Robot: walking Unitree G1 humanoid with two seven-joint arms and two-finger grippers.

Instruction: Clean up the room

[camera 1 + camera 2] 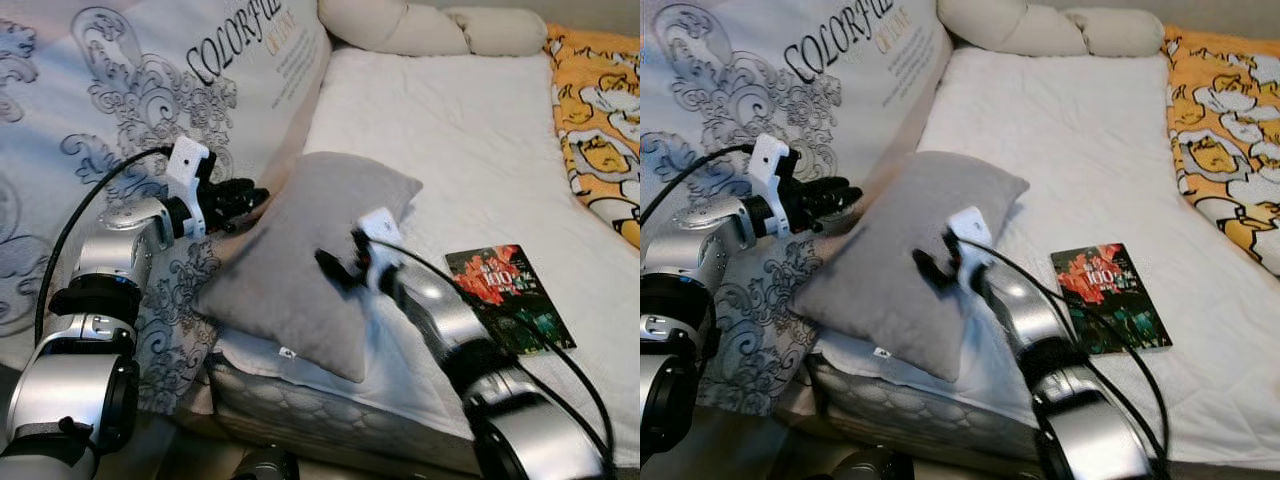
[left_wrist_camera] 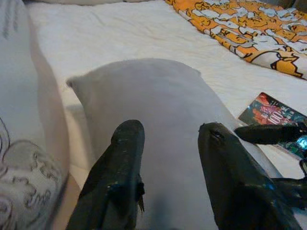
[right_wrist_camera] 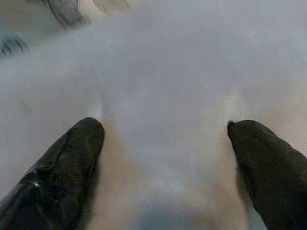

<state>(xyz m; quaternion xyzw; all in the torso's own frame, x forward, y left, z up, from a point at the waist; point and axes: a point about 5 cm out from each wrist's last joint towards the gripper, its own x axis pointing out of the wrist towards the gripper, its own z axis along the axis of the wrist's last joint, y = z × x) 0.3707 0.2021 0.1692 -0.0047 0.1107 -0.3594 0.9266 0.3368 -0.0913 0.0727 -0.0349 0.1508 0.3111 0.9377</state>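
One grey pillow (image 1: 310, 255) lies at the bed's (image 1: 470, 140) near-left corner, leaning on the printed cushion (image 1: 120, 120). Right tool (image 3: 165, 143), fingers spread wide, hovers over its face; left tool (image 2: 170, 163), open and empty, hovers at its edge. Close on a thick fold before lifting; avoid the book (image 1: 510, 298).

a home bedroom: bed (image 1: 470, 150), pillows (image 1: 400, 25), patterned blanket (image 1: 595, 120).

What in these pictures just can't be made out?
- Book title: too small and blurred in the eye views; cut off by the edge in the left wrist view.
- Grey pillow underside: hidden against the bed.
- Right claw fingertips: held over the pillow, gap blurred in the right wrist view.
- Orange blanket: cut off by the edge.
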